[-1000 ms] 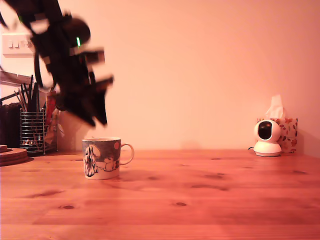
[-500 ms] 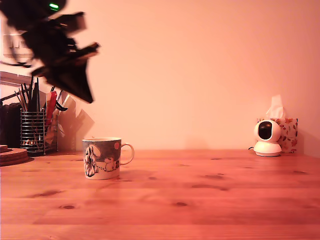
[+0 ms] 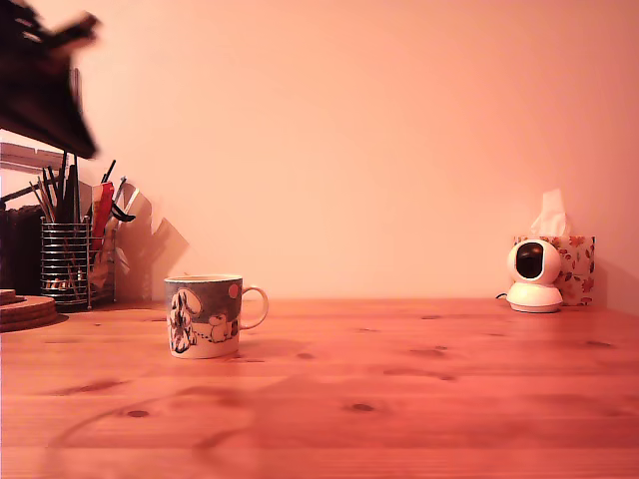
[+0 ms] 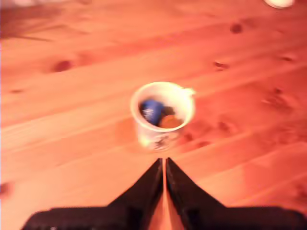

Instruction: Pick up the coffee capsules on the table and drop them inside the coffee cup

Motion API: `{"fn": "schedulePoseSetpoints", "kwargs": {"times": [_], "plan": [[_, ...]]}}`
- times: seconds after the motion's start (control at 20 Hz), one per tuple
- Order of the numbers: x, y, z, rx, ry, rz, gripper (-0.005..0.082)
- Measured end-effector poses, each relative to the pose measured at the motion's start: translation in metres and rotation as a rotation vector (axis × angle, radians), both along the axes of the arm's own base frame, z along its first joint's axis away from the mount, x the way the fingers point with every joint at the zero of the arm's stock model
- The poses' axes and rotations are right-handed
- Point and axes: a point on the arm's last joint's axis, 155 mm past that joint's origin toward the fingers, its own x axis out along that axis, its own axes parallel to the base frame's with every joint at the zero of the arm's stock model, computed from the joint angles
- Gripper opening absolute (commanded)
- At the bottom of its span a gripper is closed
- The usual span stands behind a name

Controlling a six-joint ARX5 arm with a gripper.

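The coffee cup stands on the wooden table at the exterior view's left, handle toward that view's right. From above, the wrist view shows the coffee cup with coffee capsules inside it: a blue one and a brown one. My gripper is shut and empty, high above the cup. In the exterior view only a blurred dark part of the arm shows at the top left corner.
A wire-mesh utensil holder stands at the back left of the exterior view, with a round wooden board beside it. A small white camera and a tissue box sit at the back right.
The arm has risen and swung away to the exterior view's upper left, from just above the cup to the frame's corner. The cup has not moved.
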Motion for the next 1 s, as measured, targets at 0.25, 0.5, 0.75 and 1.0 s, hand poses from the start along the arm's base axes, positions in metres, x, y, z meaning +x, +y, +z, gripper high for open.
{"fn": "schedulePoseSetpoints", "kwargs": {"times": [0.25, 0.5, 0.75, 1.0], "plan": [[-0.025, 0.024, 0.007, -0.012, -0.09, 0.068, -0.0019], [-0.053, 0.037, 0.01, -0.03, -0.192, 0.105, -0.0019], [-0.074, 0.042, 0.01, -0.064, -0.259, 0.135, -0.0019], [-0.09, 0.049, 0.033, -0.088, -0.345, 0.17, -0.0018]]}}
